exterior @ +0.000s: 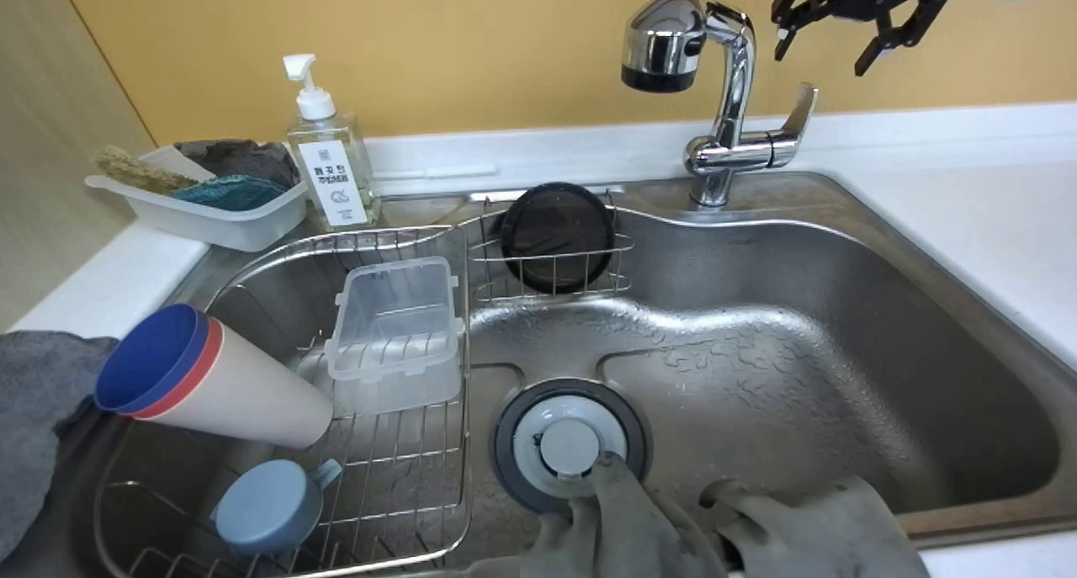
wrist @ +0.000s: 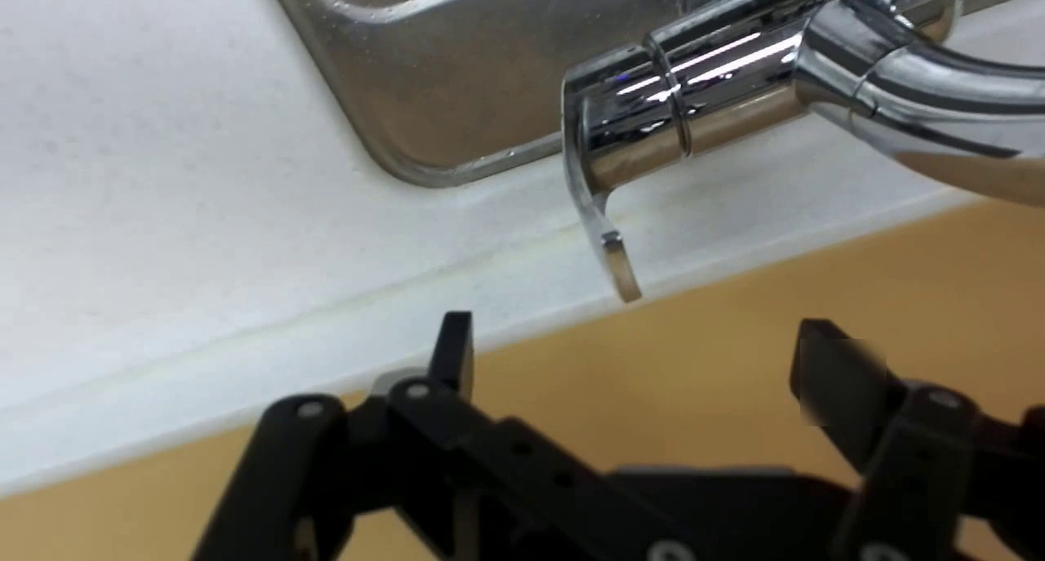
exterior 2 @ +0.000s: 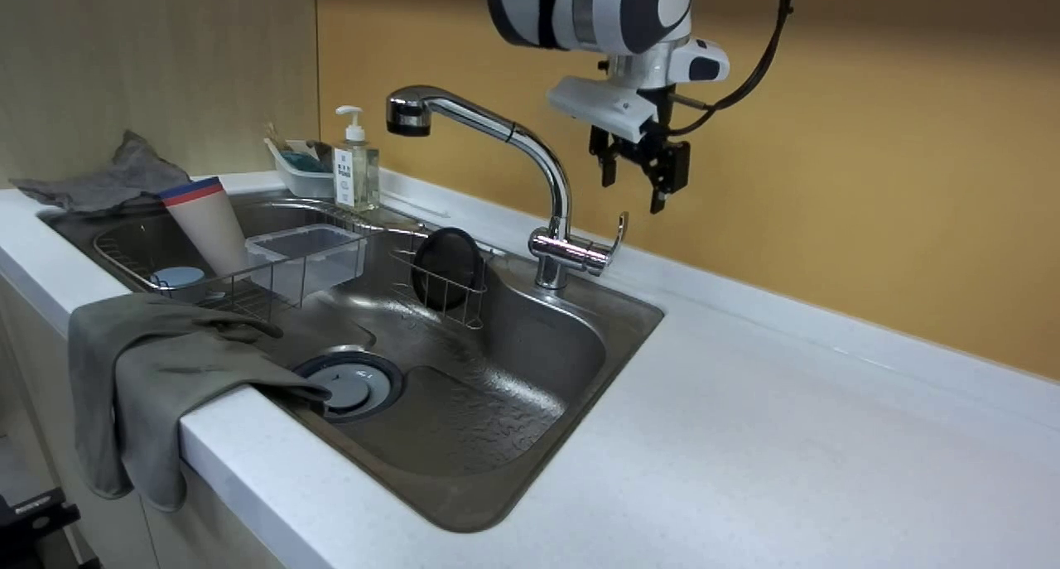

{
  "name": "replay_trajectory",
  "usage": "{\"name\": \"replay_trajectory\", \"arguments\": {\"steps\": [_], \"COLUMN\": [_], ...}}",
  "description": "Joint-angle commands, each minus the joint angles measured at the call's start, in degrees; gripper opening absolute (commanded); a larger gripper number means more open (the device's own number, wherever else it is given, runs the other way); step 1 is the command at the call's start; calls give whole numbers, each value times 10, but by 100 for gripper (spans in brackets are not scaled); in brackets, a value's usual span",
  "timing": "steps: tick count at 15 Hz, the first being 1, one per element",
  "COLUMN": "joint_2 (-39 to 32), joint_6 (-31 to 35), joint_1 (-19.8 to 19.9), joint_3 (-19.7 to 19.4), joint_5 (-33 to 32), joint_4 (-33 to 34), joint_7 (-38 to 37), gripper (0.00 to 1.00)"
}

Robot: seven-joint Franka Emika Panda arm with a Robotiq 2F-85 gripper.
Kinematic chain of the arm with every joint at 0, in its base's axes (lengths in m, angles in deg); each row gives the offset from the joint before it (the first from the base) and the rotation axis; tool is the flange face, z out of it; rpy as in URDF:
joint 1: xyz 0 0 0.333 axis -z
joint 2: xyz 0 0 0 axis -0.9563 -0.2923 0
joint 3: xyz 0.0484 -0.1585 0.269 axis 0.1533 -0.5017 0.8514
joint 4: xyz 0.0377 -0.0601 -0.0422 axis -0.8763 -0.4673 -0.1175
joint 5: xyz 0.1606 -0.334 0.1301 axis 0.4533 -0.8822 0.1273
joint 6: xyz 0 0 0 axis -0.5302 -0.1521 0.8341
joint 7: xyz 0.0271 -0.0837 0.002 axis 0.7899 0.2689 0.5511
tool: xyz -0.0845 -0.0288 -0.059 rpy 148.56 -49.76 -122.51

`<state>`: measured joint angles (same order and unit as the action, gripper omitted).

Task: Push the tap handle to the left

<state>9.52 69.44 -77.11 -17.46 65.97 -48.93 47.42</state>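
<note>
Tap handle [exterior: 798,120] was at the side end of the chrome tap [exterior: 730,156] — a short flat lever sticking up at an angle, right of the tap's upright part in both ext. views. Gripper [exterior 2: 633,195] hung above it, near but apart, pointing down. Jaws were spread, w/ a wide gap btwn the tips — i.e. released. In wrist view the handle's end pointed toward that gap, apart from both fingertips [wrist: 449,357]. Arm [exterior 2: 588,10] showed at the top of an ext. view, w/ a black cable [exterior 2: 773,40] beside it.

Spout head [exterior: 666,46] was up on the left of the tap in both ext. views. Sink [exterior: 757,359] sat below, floor wet in places; round drain cover [exterior: 570,445] near the middle. Small wire holder [exterior: 624,243] by the sink's back wall held a dark round dish [exterior: 558,235], on edge. Wire rack [exterior: 465,326] at left had a clear plastic tub [exterior: 395,334], a pale-blue cup [exterior: 269,506] w/ handles, & stacked tumblers [exterior: 261,384] lying tilted, blue & red at the rims.

Behind the rack: soap bottle [exterior: 336,174] w/ white pump, upright, next to a white tray [exterior: 240,227] w/ a teal scrubber [exterior: 231,193], tan scrubber [exterior: 141,168] & dark bundle [exterior: 240,159]. Gray gloves [exterior 2: 195,370] were draped over the front edge, one glove's end overlapping the drain cover in both ext. views; gray cloth [exterior: 38,410] lay at far left. White counter [exterior 2: 745,436] ran along the right of the sink, yellow wall [exterior: 463,48] behind.
</note>
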Motion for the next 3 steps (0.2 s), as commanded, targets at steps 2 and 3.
{"name": "replay_trajectory", "arguments": {"steps": [2, 3], "joint_2": [34, 35], "joint_6": [-79, -105], "joint_1": [-31, -31], "joint_3": [-27, -24], "joint_5": [-80, -87], "joint_4": [-7, -4], "joint_7": [-64, -64], "gripper": [100, 100]}}
